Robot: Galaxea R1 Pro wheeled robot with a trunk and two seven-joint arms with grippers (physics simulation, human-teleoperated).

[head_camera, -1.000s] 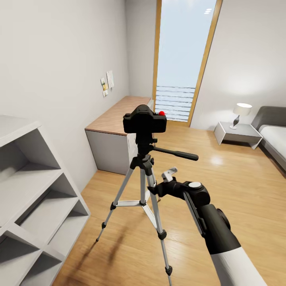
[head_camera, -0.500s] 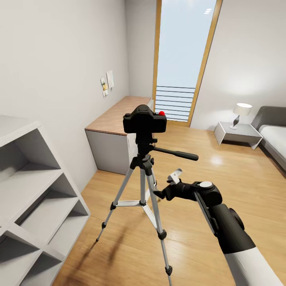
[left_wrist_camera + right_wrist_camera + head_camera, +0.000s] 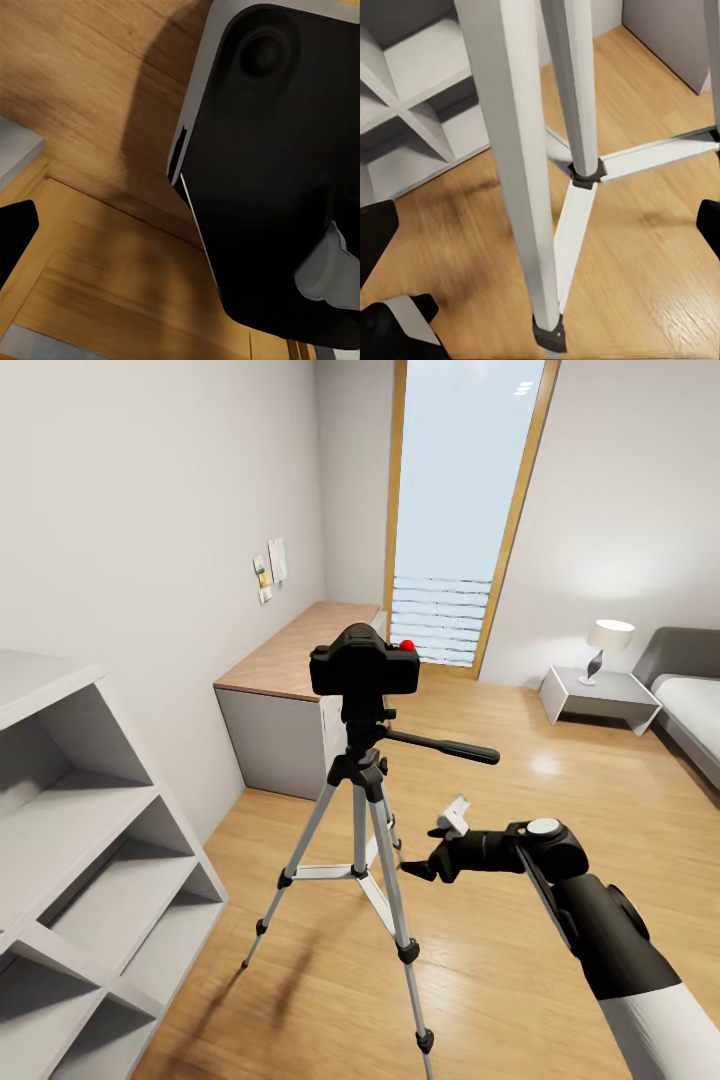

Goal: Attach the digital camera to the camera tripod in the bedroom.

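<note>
The digital camera (image 3: 362, 665), black with a red button, sits on the head of the camera tripod (image 3: 360, 800), which stands on the bedroom's wood floor with its pan handle pointing right. My right gripper (image 3: 420, 857) hangs open and empty just right of the tripod's legs, below the pan handle and apart from them. The right wrist view looks between that gripper's (image 3: 541, 229) spread black fingertips (image 3: 375, 232) at the silver legs (image 3: 514, 150) and their centre brace. In the left wrist view one black fingertip (image 3: 13, 232) shows over the floor beside a black part of my own body.
A grey cube shelf (image 3: 90, 860) stands close at the left. A wood-topped desk (image 3: 290, 660) is behind the tripod by the tall window (image 3: 455, 510). A bedside table with a lamp (image 3: 600, 695) and a bed (image 3: 690, 710) are at the right. Open floor lies between.
My right arm has drawn back to the right and down, away from the tripod's legs. The camera and tripod have not moved.
</note>
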